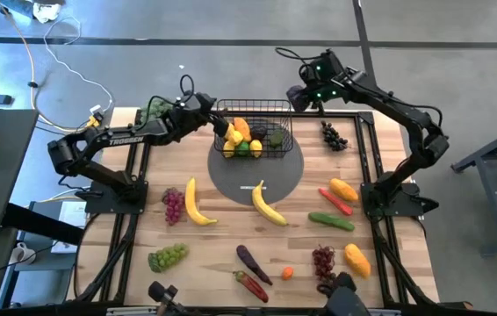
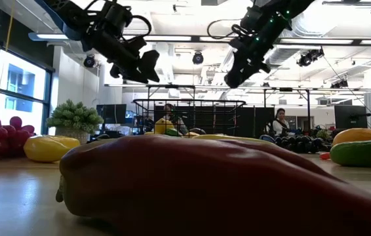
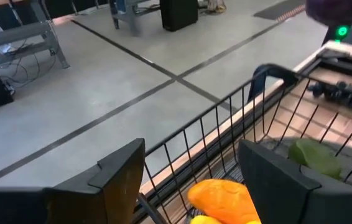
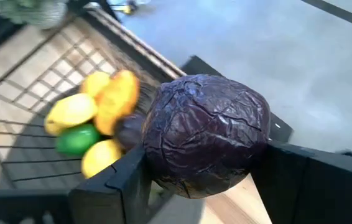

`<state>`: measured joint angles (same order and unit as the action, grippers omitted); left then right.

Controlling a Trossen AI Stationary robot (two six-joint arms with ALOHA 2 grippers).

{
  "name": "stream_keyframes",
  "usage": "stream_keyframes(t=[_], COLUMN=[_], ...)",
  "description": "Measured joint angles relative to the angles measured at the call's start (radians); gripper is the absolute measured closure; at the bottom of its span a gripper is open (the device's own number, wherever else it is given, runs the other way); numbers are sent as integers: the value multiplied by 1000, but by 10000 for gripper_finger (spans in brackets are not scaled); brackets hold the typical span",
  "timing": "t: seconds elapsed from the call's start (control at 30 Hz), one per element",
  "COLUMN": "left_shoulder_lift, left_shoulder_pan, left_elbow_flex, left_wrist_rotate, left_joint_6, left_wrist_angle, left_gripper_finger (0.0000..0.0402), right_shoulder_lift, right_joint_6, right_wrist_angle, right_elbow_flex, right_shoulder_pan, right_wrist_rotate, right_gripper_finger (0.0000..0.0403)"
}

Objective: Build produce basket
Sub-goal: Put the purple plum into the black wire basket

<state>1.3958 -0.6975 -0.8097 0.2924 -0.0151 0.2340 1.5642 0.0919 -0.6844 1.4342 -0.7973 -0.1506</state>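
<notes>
The black wire basket stands on a round grey mat and holds an orange mango, lemons, a green lime and a dark avocado. My left gripper hovers open over the basket's left rim. My right gripper is raised beside the basket's far right corner, shut on a dark purple crinkled cabbage-like ball. Bananas, grapes, peppers, a cucumber and an eggplant lie loose on the table. My right gripper pinches the purple ball between its two fingers, one finger on each side, at its lower half. The ball is lifted clear above the table, beside the basket's far right corner.
A grey-green leafy bunch sits at the far left corner. Black grapes lie right of the basket. Mangoes and a red pepper lie on the right side; a red pepper lies at the near edge.
</notes>
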Motion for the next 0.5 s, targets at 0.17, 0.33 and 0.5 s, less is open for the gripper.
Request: stream_keyframes(t=[0.17, 0.33, 0.5], left_shoulder_lift=[-24, -31, -31], left_shoulder_pan=[0, 7, 21], left_elbow_flex=[0, 0, 0], left_wrist_rotate=[2, 1, -45], left_joint_6=[-27, -58, -88], left_wrist_angle=[-1, -1, -5], left_gripper_finger=[154, 154, 154], right_shoulder_lift=[1, 23, 88], right_joint_6=[-5, -20, -21], right_wrist_angle=[47, 93, 115], right_elbow_flex=[-8, -8, -9], right_shoulder_pan=[42, 83, 118], right_wrist_rotate=[-31, -33, -27], right_gripper_finger=[196, 196, 196])
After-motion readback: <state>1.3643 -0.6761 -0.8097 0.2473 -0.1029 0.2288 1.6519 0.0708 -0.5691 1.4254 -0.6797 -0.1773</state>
